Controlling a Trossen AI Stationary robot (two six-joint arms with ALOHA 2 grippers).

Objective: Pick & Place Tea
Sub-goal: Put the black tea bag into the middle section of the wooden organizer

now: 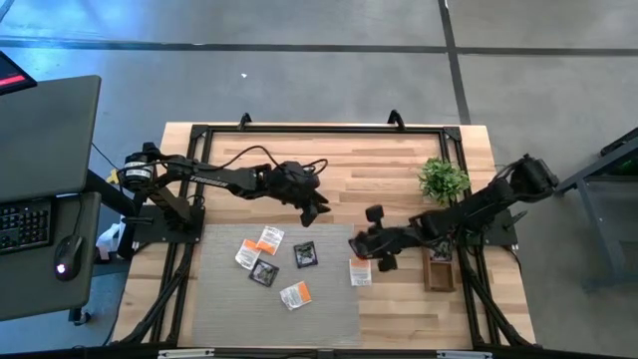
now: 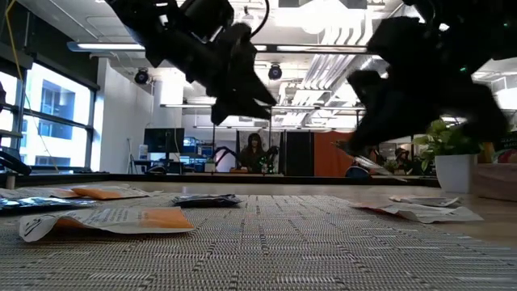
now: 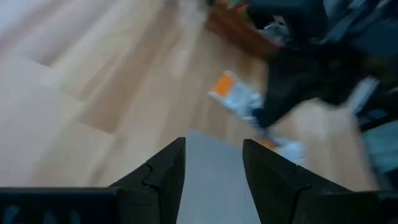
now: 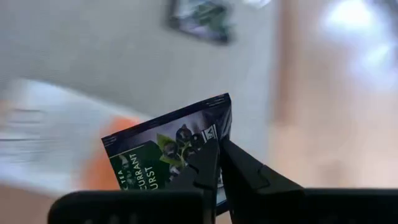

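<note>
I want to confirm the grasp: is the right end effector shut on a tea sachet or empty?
Shut on one. The right end effector pinches the edge of a black tea sachet between its closed fingers.

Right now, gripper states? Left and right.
Left gripper: open, empty, above the table.
Right gripper: shut on a dark tea sachet, lifted off the table.

A light wooden table [image 1: 389,160] with a black frame along its edges carries a grey woven mat [image 1: 224,309] over its front left part. On the mat lie five tea sachets [image 1: 270,240], white-and-orange and black ones; another white-and-orange sachet [image 1: 360,272] lies on bare wood just beside the mat's right edge. A small potted plant [image 1: 443,179] and a narrow brown wooden tray [image 1: 437,272] stand on the wood at right.
</note>
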